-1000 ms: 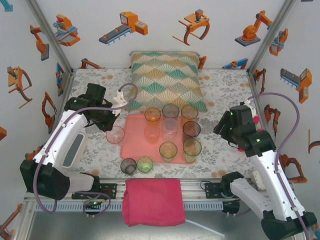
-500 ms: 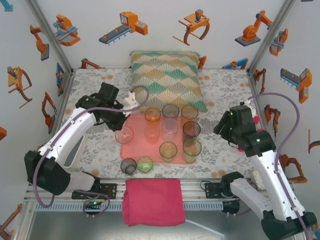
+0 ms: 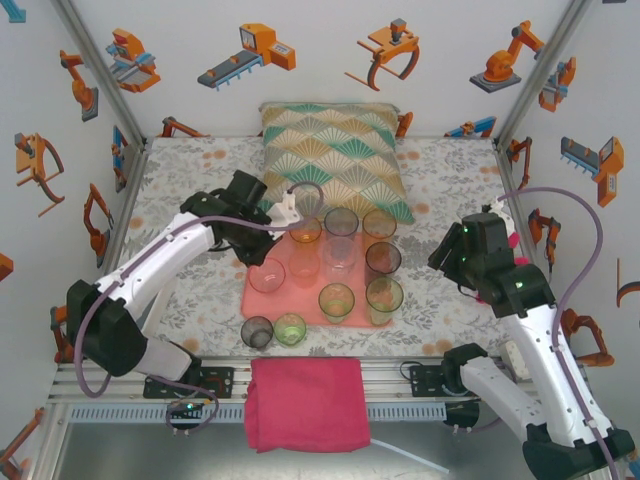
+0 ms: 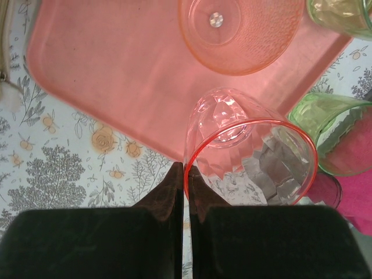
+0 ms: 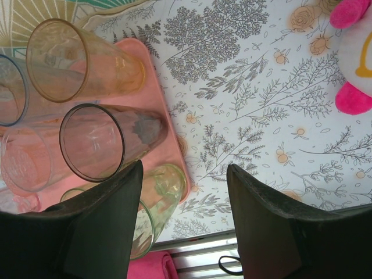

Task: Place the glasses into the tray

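As left gripper pinches glass, tray crowded

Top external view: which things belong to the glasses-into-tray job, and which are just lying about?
Job: flat salmon-pink rectangular tray; small see-through tinted tumblers on it; smoky-grey tumbler and green tumbler beside it; pink tumbler in the shut left end effector.
Lying about: fan-patterned teal-and-beige cushion; folded magenta cloth.

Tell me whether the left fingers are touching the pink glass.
Touching. The left wrist view shows the left fingers pinching the pink glass by its rim.
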